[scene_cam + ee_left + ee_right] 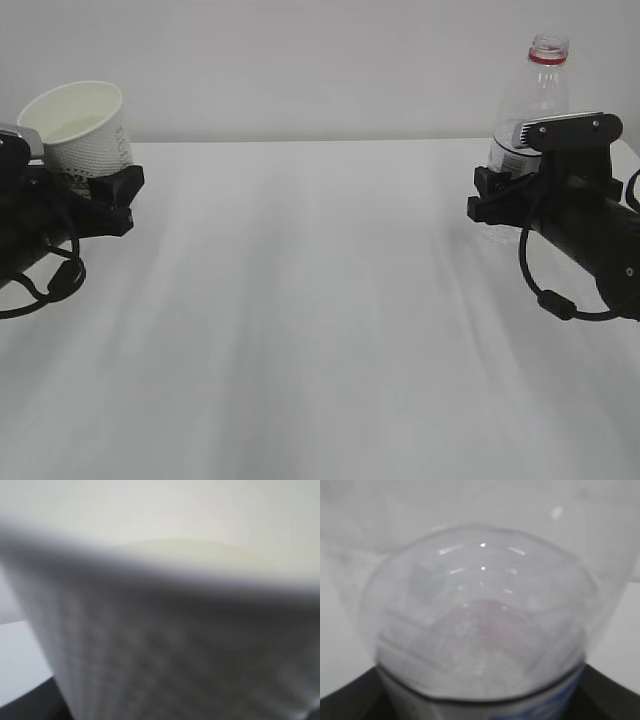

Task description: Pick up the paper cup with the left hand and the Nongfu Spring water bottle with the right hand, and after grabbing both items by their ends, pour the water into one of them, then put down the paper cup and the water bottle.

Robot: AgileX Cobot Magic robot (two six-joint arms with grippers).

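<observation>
Holding the paper cup (78, 128) tipped, the left claw (112, 192) grips it; the right claw (510, 190) grips the upright water bottle (535, 95).

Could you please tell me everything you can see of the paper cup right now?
The cup is small, white paper with ribbed sides, a cream inside and dark print low on its wall. It sits at the far left of the table, tilted, with its open mouth leaning left and towards the camera. The left end effector grips its lower part. The left wrist view shows only its blurred wall and rim. Whether it holds water cannot be told.
</observation>
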